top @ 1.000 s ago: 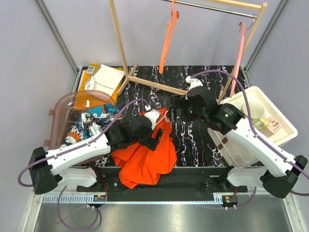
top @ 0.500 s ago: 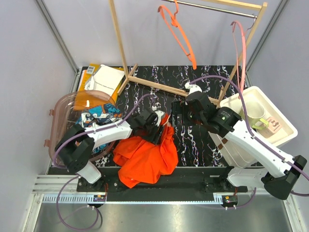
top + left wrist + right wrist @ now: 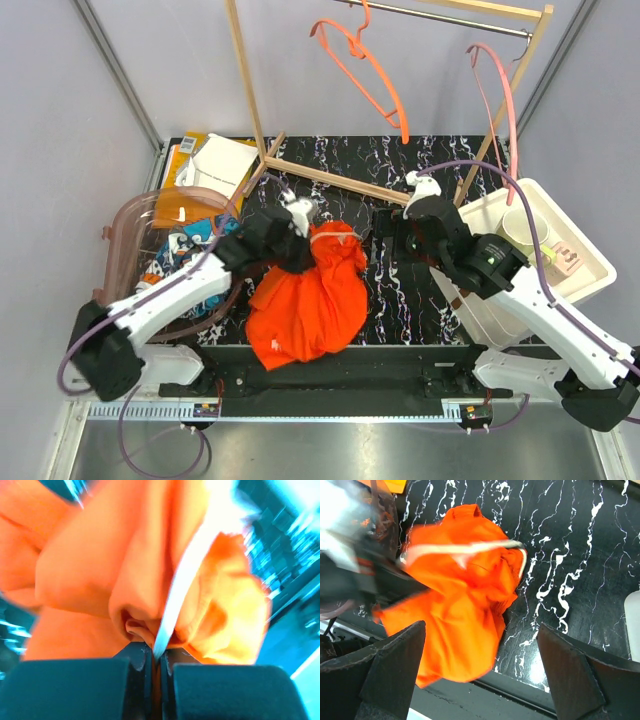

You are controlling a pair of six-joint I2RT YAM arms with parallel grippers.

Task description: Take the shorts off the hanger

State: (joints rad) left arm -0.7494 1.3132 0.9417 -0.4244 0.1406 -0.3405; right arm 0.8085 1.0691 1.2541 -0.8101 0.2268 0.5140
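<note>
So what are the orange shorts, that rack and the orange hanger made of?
The orange shorts look like soft matte cloth: they crumple into folds. The rack looks like bare pale wood, square-cut; its rail shines grey, probably metal. The orange hanger is thin, smooth and evenly coloured, likely plastic, though coated wire is possible.

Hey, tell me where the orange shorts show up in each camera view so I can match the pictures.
Top external: the orange shorts lie low centre on the table, gripped by the left end effector.
Left wrist: the orange shorts fill most of the frame, pinched at bottom centre.
Right wrist: the orange shorts sit centre-left.
Shared landmark: the white drawstring.
</note>
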